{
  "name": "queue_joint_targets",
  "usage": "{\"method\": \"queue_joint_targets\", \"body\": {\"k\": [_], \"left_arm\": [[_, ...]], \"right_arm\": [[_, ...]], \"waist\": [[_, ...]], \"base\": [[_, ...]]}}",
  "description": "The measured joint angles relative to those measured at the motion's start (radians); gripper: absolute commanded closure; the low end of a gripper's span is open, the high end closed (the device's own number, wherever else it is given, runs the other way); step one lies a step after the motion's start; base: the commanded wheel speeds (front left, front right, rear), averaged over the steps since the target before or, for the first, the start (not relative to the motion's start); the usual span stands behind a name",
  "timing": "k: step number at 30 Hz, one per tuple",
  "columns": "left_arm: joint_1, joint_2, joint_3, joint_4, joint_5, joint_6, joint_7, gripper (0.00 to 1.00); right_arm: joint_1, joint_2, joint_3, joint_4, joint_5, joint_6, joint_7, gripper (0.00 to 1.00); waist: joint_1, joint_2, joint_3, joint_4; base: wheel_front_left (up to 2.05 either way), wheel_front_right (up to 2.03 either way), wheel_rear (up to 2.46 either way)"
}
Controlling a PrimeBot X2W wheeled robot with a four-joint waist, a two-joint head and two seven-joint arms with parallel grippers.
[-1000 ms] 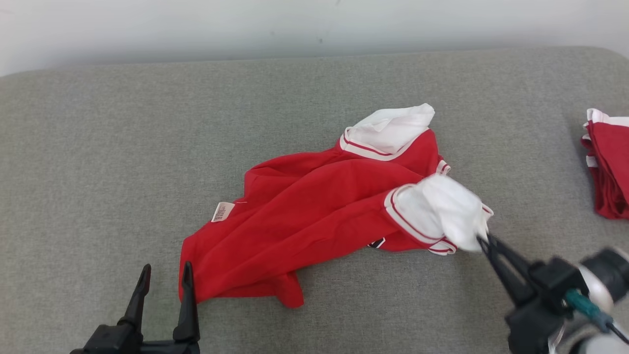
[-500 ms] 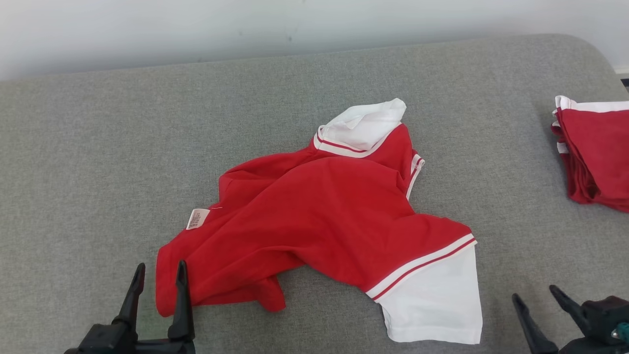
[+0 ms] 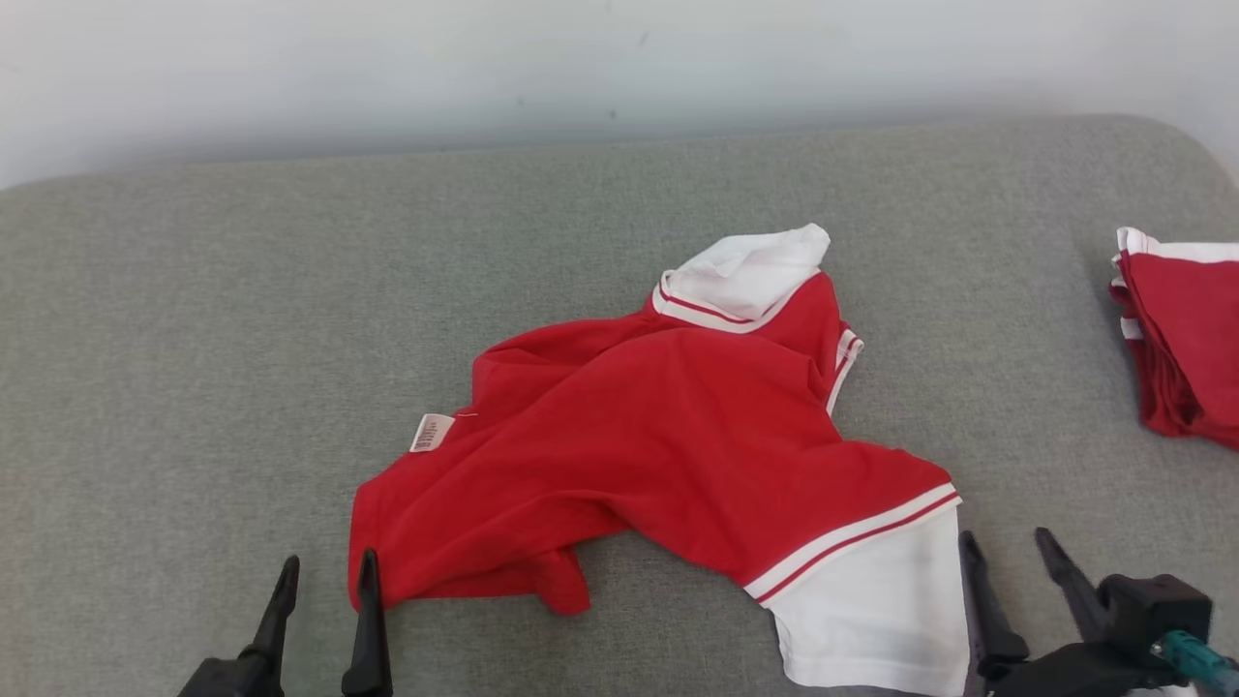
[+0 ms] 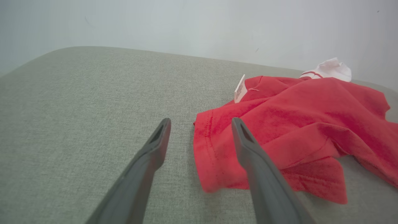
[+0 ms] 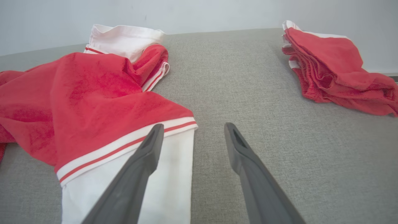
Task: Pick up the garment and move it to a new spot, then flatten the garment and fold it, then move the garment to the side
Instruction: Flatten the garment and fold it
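The garment (image 3: 668,445) is a red shirt with white, red-striped sleeves, lying crumpled on the grey cushion. One white sleeve (image 3: 876,605) is spread flat toward the front right; the other bunches at the back. My left gripper (image 3: 324,571) stands open at the red hem's front left corner (image 4: 208,149), its right finger over the cloth. My right gripper (image 3: 1007,547) is open beside the flat sleeve's right edge (image 5: 174,174), holding nothing.
A folded pile of red and white garments (image 3: 1186,339) lies at the cushion's right edge, also in the right wrist view (image 5: 332,68). A white label (image 3: 432,432) sticks out of the shirt. A pale wall runs behind the grey cushion (image 3: 242,319).
My right gripper pulled the white sleeve toward the front right, let it go and opened; the sleeve now lies flat. The head camera shifted slightly. The left gripper stayed put.
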Motion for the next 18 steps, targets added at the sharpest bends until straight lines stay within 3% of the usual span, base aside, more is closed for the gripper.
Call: {"method": "queue_joint_targets", "body": {"k": [12, 18], "left_arm": [[0.042, 0.002, -0.004, 0.055, -0.039, -0.013, 0.024, 0.0], [0.005, -0.011, 0.012, 0.096, -0.124, -0.041, 0.098, 0.0]], "right_arm": [[-0.042, 0.023, 0.044, 0.071, -0.01, 0.0, -0.063, 0.0], [-0.054, 0.024, 0.053, 0.09, -0.01, 0.0, -0.07, 0.0]], "waist": [[0.0, -0.0001, -0.055, 0.029], [-0.0001, 0.0, -0.064, 0.024]], "base": [[0.0, 0.0, 0.0], [0.0, 0.0, 0.0]]}}
